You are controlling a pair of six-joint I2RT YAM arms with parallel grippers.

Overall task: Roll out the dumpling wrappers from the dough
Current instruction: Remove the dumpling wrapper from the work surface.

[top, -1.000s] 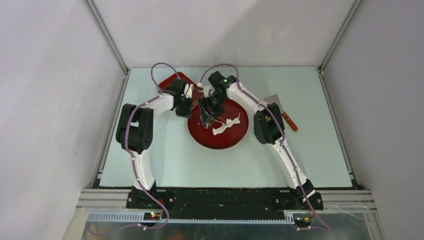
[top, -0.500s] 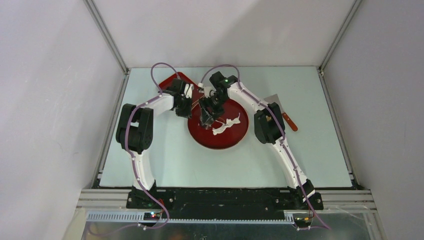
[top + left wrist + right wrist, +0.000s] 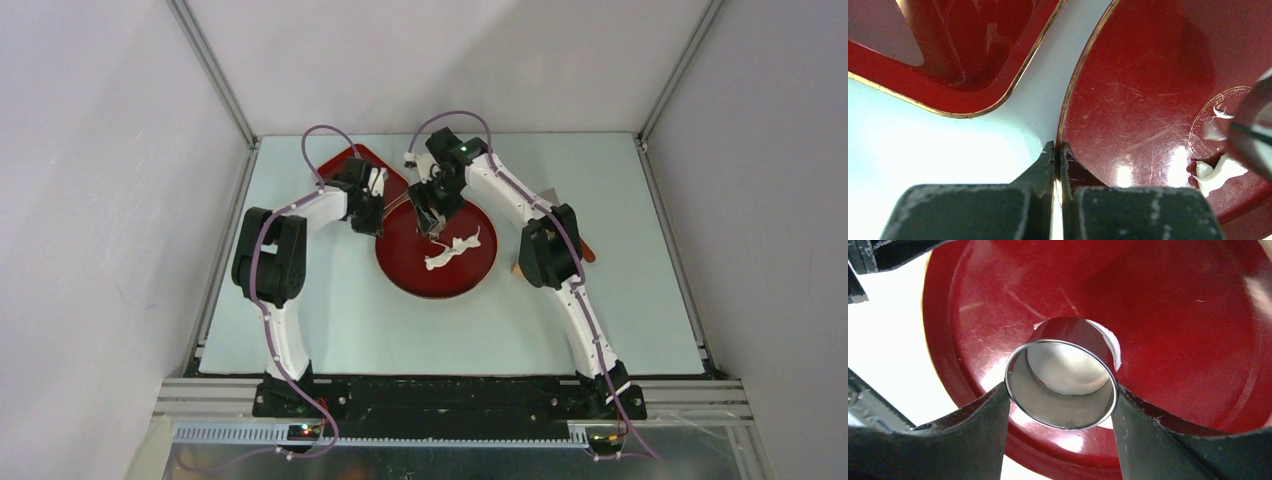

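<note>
One wrapper (image 3: 1112, 342) looks cut, lying right under the cutter (image 3: 1063, 412) clamped between my right gripper's (image 3: 1060, 390) jaws, left gripper (image 3: 1055, 150) pinched shut on the plate (image 3: 1128, 100) rim, scrap (image 3: 452, 250) off beside the right jaws; freeing it and transfer remain, I reckon.

No legible txt, labels, nos. in any view.

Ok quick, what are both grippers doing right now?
Left gripper: jaws shut on the plate rim.
Right gripper: jaws holding the ring.
</note>
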